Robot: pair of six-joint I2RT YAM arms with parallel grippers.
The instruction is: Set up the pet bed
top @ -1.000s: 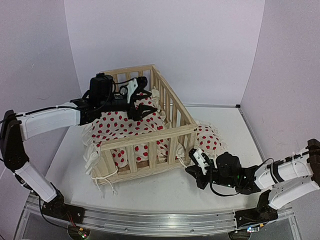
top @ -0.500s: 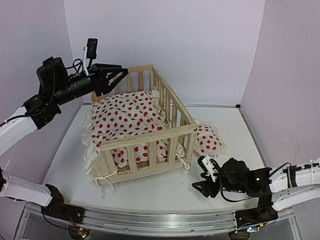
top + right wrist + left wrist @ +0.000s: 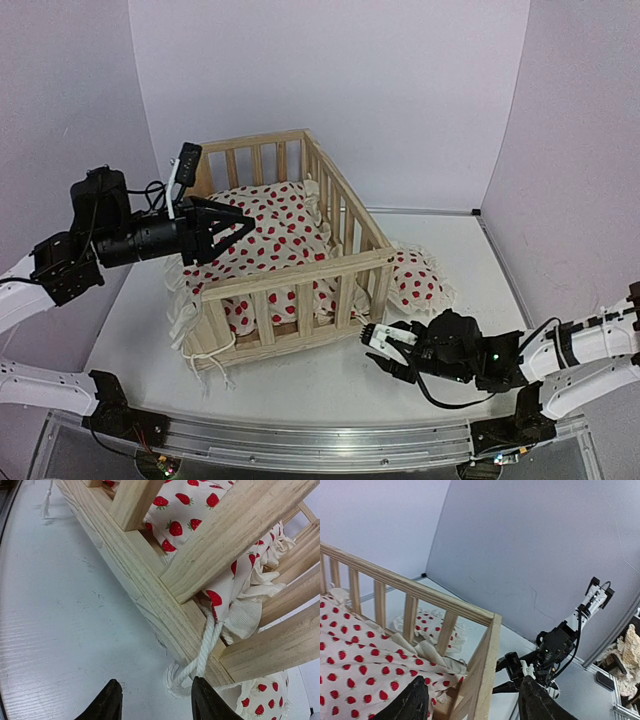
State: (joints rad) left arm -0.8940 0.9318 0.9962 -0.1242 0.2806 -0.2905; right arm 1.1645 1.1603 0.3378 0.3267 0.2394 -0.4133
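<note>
The pet bed [image 3: 300,273], a light pine slatted frame, stands mid-table with its red-dotted white cushion [image 3: 270,225] lying inside. My left gripper [image 3: 240,228] hovers open over the cushion's left part, fingers pointing right, nothing between them. In the left wrist view that gripper [image 3: 472,705] looks past the bed's corner post [image 3: 487,670]. My right gripper [image 3: 375,347] is open, low over the table by the bed's front right corner. In the right wrist view its open fingers [image 3: 205,700] frame a white tie string [image 3: 200,665] that hangs over the bottom rail [image 3: 135,575].
A small red-dotted pillow [image 3: 415,280] lies on the table just right of the bed. More tie strings [image 3: 215,375] trail at the bed's front left corner. Lilac walls close in the left, back and right sides.
The left gripper rose off the cushion, swung back-left, then came down over the cushion's left side. The right gripper opened, drew back, then moved toward the bed's front right corner.
</note>
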